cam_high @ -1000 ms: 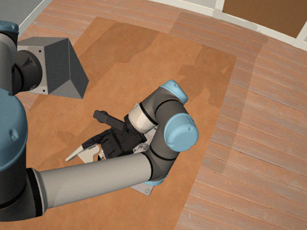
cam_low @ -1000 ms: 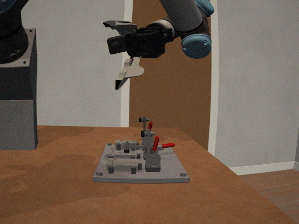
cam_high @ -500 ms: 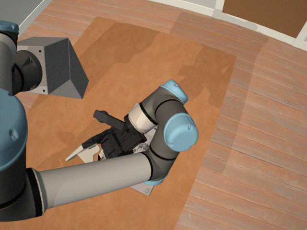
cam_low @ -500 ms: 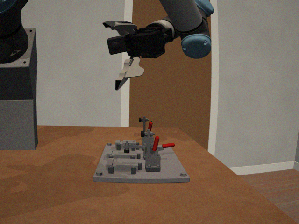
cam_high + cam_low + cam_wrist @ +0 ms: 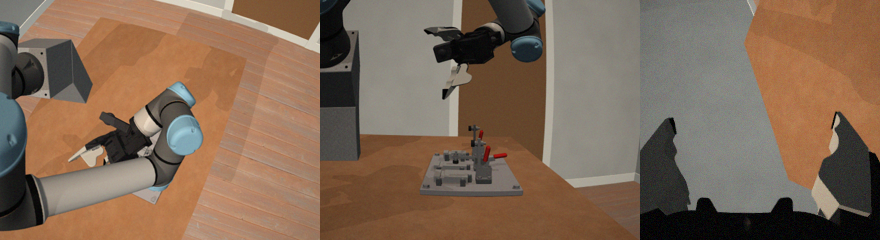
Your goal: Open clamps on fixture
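High above the fixture (image 5: 500, 186), the tool (image 5: 436, 63) is hanging with its fingers spread fully wide and gripping nothing, pointing off toward the wall and away from the clamps. The fixture is sitting on the surface (image 5: 384, 211), near the right edge, long side running left to right in the exterior view. Two red handles (image 5: 486, 153) are standing nearly upright, while a third (image 5: 500, 155) is lying level, pointing right. Judging by this, that last clamp is awaiting opening; next the tool needs lowering and reorienting onto it.

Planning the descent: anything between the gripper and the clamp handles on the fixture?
Nothing: in the exterior view only open air and wall separate the open, empty gripper from the red clamp handles on the fixture.
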